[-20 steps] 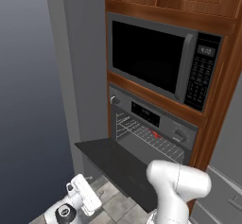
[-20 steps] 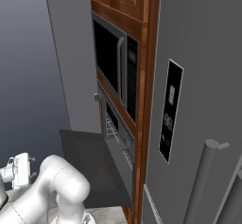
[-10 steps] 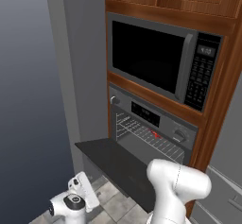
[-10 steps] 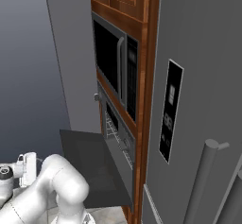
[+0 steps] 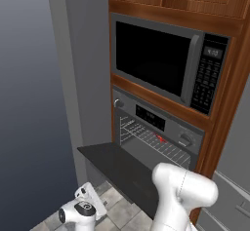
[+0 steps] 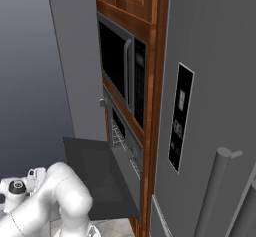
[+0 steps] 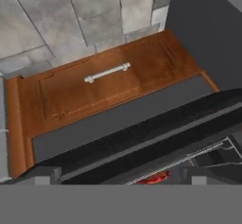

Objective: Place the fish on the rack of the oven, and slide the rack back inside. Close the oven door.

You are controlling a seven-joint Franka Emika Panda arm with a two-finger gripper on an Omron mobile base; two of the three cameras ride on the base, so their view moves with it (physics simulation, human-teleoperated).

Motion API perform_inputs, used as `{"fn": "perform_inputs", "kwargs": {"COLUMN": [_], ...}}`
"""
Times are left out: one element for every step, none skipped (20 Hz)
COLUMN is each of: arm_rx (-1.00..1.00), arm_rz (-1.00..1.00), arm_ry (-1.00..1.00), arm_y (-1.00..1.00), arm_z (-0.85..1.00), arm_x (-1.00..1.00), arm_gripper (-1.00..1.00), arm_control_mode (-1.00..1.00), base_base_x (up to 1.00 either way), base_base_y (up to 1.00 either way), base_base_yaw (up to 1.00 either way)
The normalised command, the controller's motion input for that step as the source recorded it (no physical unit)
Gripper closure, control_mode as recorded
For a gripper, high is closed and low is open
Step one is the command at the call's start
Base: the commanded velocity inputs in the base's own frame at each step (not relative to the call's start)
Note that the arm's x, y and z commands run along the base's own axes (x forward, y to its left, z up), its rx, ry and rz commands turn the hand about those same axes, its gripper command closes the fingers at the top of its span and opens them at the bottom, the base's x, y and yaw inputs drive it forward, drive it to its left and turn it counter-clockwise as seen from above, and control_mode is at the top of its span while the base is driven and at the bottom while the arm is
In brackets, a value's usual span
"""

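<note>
Gripper [image 5: 90, 200] on white arm, low near tiled floor, jaws wide apart and empty, dark grey oven door [image 5: 124, 169] lowered flat just beside it, small slim red fish [image 5: 159, 138] beyond on silver wire rack [image 5: 151, 140] inside dark grey built-in oven [image 5: 161, 127], black-windowed microwave [image 5: 166, 62] higher up.

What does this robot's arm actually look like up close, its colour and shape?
The arm is glossy white, built of fat rounded segments like bent tubes. Its wrist end is a white block with a dark round cap ringed in black. No cables are visible, but the dark cap has a pale marking.
</note>
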Motion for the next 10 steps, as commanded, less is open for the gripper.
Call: {"fn": "perform_inputs", "kwargs": {"arm_rx": [-0.03,-0.04,-0.06,-0.08,-0.11,-0.14,-0.19,-0.23,-0.26,-0.30], "arm_rz": [0.03,0.01,0.00,0.00,0.00,0.00,0.00,0.00,0.00,0.00], "arm_ry": [0.23,0.19,0.17,0.15,0.09,0.07,0.01,0.00,0.00,0.00], "arm_y": [0.00,0.03,0.10,0.14,0.25,0.29,0.32,0.37,0.43,0.43], "arm_z": [-0.77,-0.75,-0.76,-0.76,-0.77,-0.79,-0.85,-0.90,-0.99,-1.00], "arm_x": [0.59,0.63,0.68,0.67,0.69,0.70,0.65,0.66,0.67,0.67], "arm_gripper": [-1.00,-1.00,-1.00,-1.00,-1.00,-1.00,-1.00,-1.00,-1.00,-1.00], "arm_control_mode": [-1.00,-1.00,-1.00,-1.00,-1.00,-1.00,-1.00,-1.00,-1.00,-1.00], "base_base_x": [0.00,0.00,0.00,0.00,0.00,0.00,0.00,0.00,0.00,0.00], "base_base_y": [0.00,0.00,0.00,0.00,0.00,0.00,0.00,0.00,0.00,0.00], "base_base_yaw": [0.00,0.00,0.00,0.00,0.00,0.00,0.00,0.00,0.00,0.00]}}
